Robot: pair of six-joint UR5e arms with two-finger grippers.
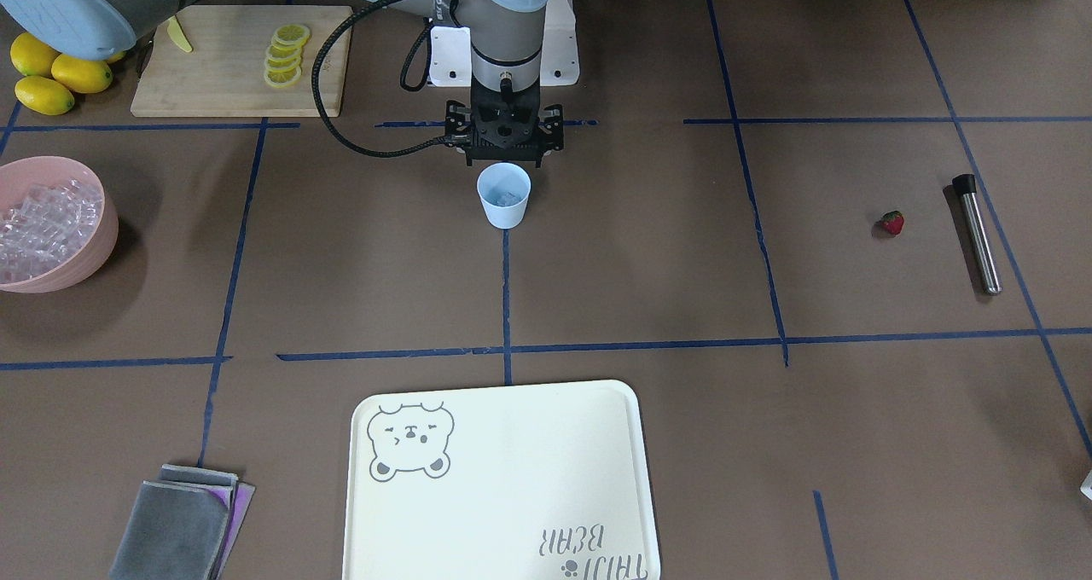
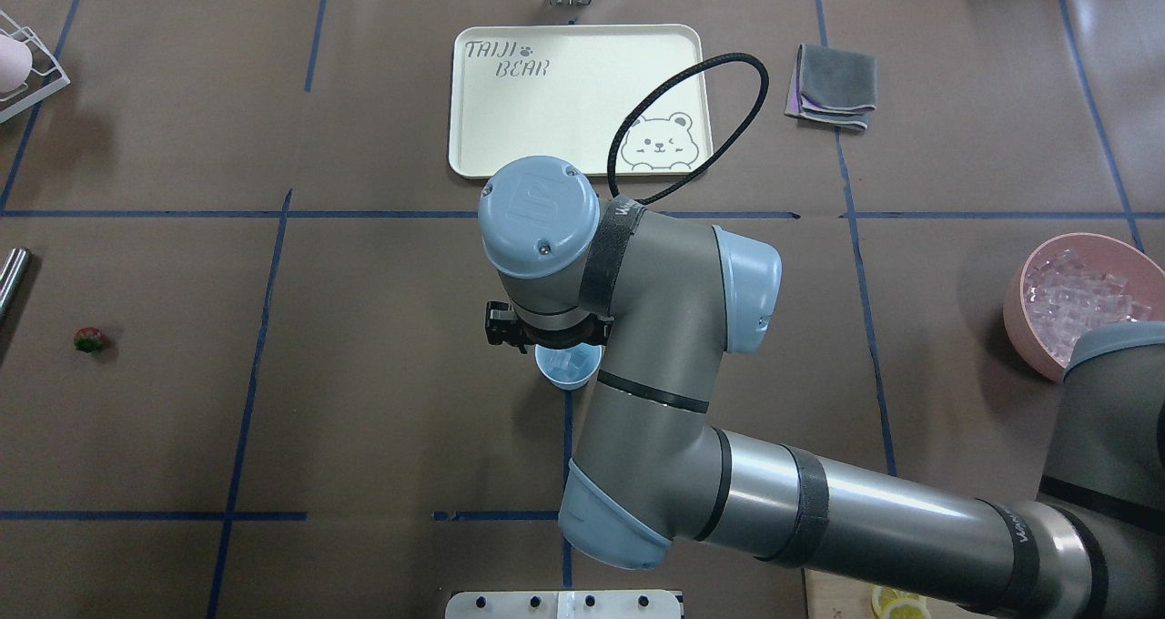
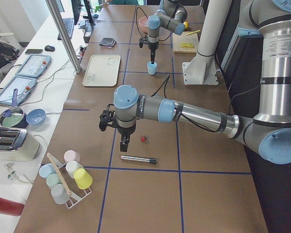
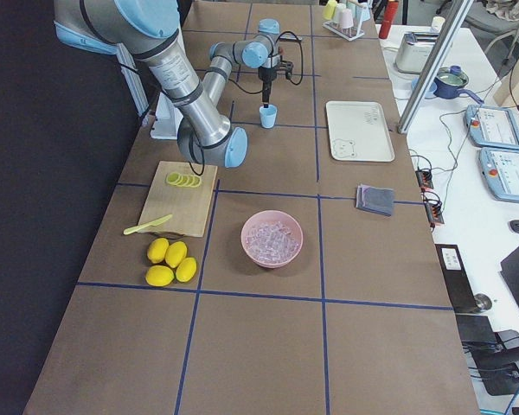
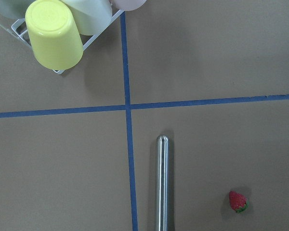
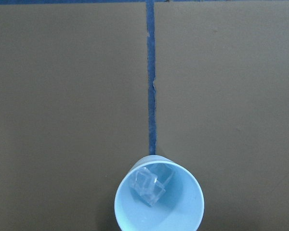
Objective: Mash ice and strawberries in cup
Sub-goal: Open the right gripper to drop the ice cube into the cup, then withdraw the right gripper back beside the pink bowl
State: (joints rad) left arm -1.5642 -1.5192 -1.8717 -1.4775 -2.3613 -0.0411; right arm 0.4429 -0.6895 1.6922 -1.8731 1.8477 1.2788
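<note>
The pale-blue cup [image 1: 503, 194] stands upright at the table's middle, with a couple of clear ice cubes [image 6: 147, 185] inside it. My right gripper [image 1: 505, 149] hangs straight above the cup, apart from it, and looks open and empty. No fingers show in the right wrist view. The strawberry [image 1: 892, 223] lies alone on the table next to a steel rod [image 1: 977, 234]. My left gripper [image 3: 123, 143] shows only in the exterior left view, hovering high above the table. I cannot tell whether it is open or shut.
A pink bowl [image 1: 94, 247] of ice sits at the right arm's side. Behind it are a cutting board [image 1: 230, 68] with lemon slices and whole lemons [image 1: 51, 77]. A cream tray [image 1: 503, 486] and folded cloths [image 1: 183, 520] lie at the far side. A cup rack [image 3: 65, 177] stands beyond the rod.
</note>
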